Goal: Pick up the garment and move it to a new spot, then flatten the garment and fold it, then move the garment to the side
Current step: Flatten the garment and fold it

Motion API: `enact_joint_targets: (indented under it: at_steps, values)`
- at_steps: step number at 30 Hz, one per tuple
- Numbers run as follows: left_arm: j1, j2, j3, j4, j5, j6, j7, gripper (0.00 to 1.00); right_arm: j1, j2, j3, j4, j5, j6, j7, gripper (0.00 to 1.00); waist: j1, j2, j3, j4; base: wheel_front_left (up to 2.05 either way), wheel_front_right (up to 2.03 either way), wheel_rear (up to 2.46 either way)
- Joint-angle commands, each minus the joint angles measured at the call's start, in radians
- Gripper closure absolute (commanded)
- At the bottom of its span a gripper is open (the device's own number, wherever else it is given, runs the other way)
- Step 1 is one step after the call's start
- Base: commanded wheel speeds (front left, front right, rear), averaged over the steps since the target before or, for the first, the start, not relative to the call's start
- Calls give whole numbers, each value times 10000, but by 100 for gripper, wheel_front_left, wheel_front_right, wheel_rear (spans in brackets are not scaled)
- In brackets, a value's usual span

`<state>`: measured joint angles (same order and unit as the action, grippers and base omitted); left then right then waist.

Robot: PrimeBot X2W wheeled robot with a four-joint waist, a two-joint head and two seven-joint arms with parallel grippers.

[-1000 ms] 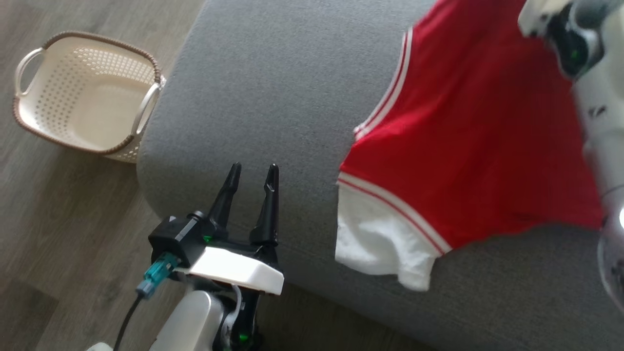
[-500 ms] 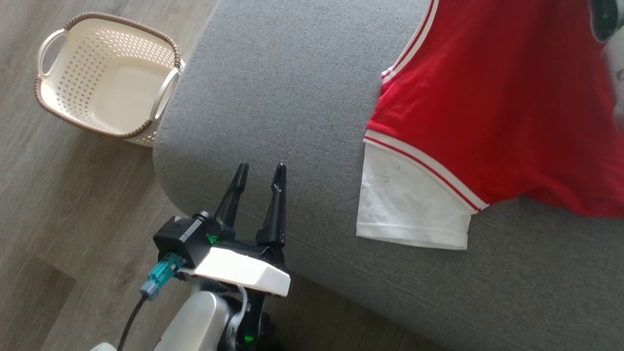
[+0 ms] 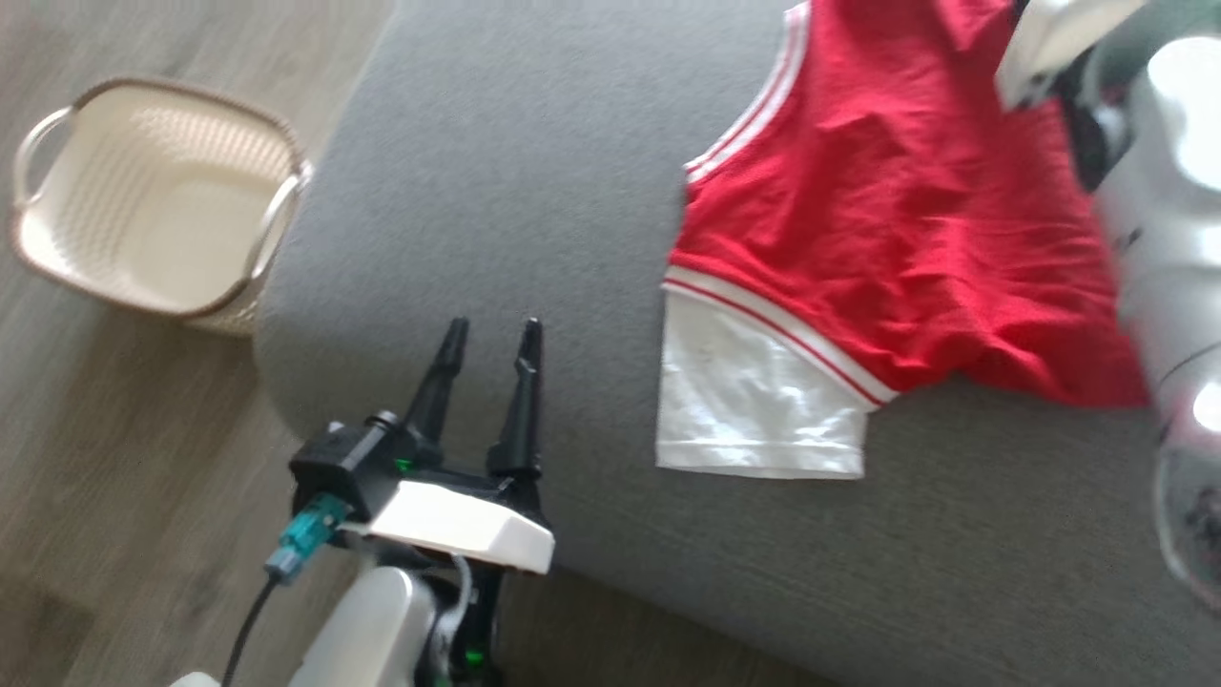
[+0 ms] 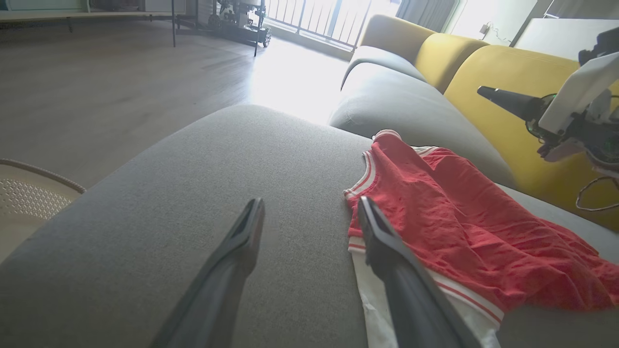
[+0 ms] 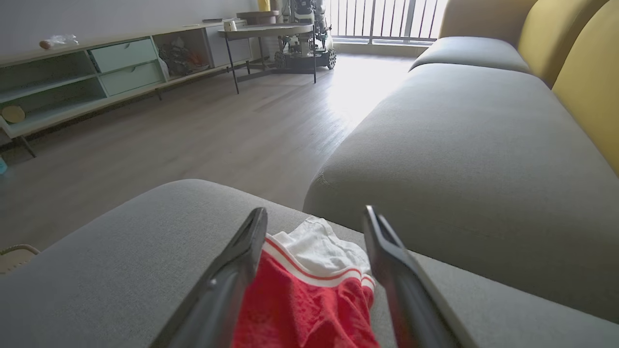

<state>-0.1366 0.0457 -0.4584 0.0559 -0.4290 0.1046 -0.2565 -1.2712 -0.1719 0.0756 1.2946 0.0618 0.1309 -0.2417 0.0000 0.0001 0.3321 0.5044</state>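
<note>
Red, white-trimmed garment (image 3: 887, 219) on the grey sofa (image 3: 525, 172)

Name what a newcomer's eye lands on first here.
A bright red, white-sleeved, stripe-trimmed garment lies rumpled on the grey fabric sofa seat. Next come the cream perforated plastic basket on the wooden floor at the seat's left, and the left gripper, open near the seat's front edge.

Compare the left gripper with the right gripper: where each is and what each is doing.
The left gripper hangs over bare grey cushion, beside the garment; the right gripper hangs above the garment itself. The left gripper is near the cushion's front edge; the right gripper is farther back, toward the yellow backrest. Both are open and hold nothing.
</note>
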Motion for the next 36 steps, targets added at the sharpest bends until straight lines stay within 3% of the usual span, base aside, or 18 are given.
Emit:
enact_joint_targets:
  at_steps: [1,10,17,28,36]
  values:
    - [-267,45,567,-259,178,-46,-53,0,112,363,51,-619,284,-2,-166,0,0,-1,-571,-633,0,0,0]
    - [177,45,1602,-134,813,-300,-53,0,3540,257,227,-4469,1538,-2,-198,0,0,-1,-1878,-2287,0,0,0]
    - [672,45,2266,-109,1010,-470,-53,0,6693,629,160,-7218,1716,-2,-198,0,0,-1,-2638,-3330,0,0,0]
    - [1223,45,2434,-61,1154,-578,-53,0,10583,1199,-690,-9864,1630,-2,213,0,0,-1,-3233,-4049,0,0,0]
    - [1643,45,2610,98,1172,-739,-53,0,12142,1214,-256,-10624,1998,-2,-59,0,0,-1,-3309,-4297,0,0,0]
